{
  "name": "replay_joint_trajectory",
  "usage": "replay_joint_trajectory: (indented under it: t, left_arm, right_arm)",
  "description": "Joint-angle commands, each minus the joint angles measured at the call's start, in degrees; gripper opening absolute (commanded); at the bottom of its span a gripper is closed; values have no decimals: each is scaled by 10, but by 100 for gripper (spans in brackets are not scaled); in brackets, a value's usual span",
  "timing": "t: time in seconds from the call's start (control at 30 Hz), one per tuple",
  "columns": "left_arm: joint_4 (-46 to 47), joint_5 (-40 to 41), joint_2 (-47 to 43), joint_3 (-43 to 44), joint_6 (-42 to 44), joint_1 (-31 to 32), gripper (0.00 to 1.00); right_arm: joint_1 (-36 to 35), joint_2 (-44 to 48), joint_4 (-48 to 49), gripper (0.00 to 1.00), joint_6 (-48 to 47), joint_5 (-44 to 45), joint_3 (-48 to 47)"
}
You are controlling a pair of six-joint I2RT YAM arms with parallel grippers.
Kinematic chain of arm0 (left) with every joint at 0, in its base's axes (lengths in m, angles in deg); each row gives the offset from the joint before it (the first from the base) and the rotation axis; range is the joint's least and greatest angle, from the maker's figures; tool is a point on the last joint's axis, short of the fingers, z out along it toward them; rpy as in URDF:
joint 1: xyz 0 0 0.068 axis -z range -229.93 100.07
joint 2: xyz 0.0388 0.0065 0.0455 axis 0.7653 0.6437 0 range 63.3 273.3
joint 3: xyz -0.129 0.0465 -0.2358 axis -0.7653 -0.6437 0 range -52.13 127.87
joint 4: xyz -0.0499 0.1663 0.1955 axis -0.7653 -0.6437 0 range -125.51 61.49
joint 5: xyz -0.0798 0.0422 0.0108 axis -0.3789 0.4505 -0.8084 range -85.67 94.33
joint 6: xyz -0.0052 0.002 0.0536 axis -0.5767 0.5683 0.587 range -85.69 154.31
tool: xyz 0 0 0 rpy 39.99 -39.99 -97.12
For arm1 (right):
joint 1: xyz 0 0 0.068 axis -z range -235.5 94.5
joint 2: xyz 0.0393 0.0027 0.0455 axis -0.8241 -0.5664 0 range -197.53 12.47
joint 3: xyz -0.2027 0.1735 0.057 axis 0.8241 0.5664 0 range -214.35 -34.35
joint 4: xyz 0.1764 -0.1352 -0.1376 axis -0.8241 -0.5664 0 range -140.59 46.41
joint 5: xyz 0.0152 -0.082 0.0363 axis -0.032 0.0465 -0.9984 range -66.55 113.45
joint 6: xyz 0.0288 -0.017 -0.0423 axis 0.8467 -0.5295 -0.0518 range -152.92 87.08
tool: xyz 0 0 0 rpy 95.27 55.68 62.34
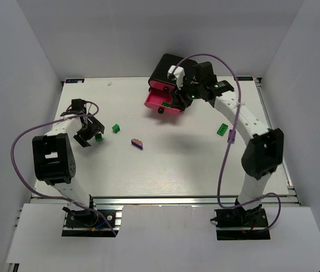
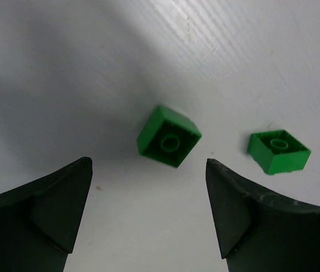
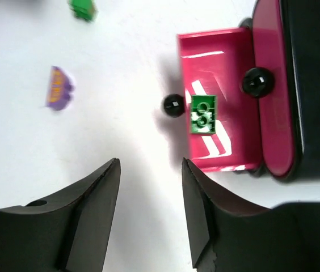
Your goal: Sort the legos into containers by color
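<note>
Green lego [image 3: 203, 114], hollow underside up, lengthwise along open drawer [image 3: 219, 54] front

Glossy magenta plastic drawer [image 3: 219, 56], glossy black box [image 3: 313, 85], matt white table [image 1: 165, 170].

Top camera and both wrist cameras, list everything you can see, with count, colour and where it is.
Drawer box: one, glossy black, far centre of the table.
Drawers: at least two visible, magenta-pink with black knobs, in the box; one pulled open.
Bright green bricks: three; one in the open drawer, two on the table under the left gripper.
Purple and orange half-round piece: one, middle of the table.
Yellow-green and purple bricks: one each, on the table beside the right arm.
Table: one, white.
Cables: two, purple, one along each arm.
Left gripper: black, open, above the two loose green bricks.
Right gripper: black, open, in front of the open drawer.
</note>
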Motion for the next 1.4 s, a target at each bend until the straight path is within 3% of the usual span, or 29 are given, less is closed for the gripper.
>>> replay_joint_trajectory:
  t: [0.0, 0.17, 0.3, 0.63, 0.97, 1.1, 1.2, 1.37]
  left_arm:
    - [22, 8, 25, 43, 24, -4, 90]
    - [16, -3, 81, 91, 32, 6, 87]
    - [-3, -7, 109, 116, 43, 6, 79]
    - [6, -66, 88, 77, 78, 6, 60]
    - [19, -118, 60, 76, 89, 6, 21]
    - [57, -212, 9, 95, 65, 12, 18]
    - [123, -266, -10, 103, 18, 25, 17]
    - [276, -353, 0, 102, -87, 75, 16]
  right_arm:
    - [4, 83, 39, 54, 28, -53, 60]
    - [10, 123, 50, 54, 36, -50, 120]
    - [13, 133, 56, 55, 43, -49, 133]
    - [30, 143, 62, 54, 56, -49, 140]
    - [37, 152, 68, 54, 63, -50, 146]
    - [41, 170, 77, 54, 71, -49, 159]
    - [48, 184, 87, 49, 86, -43, 174]
    - [56, 200, 120, 24, 109, -15, 209]
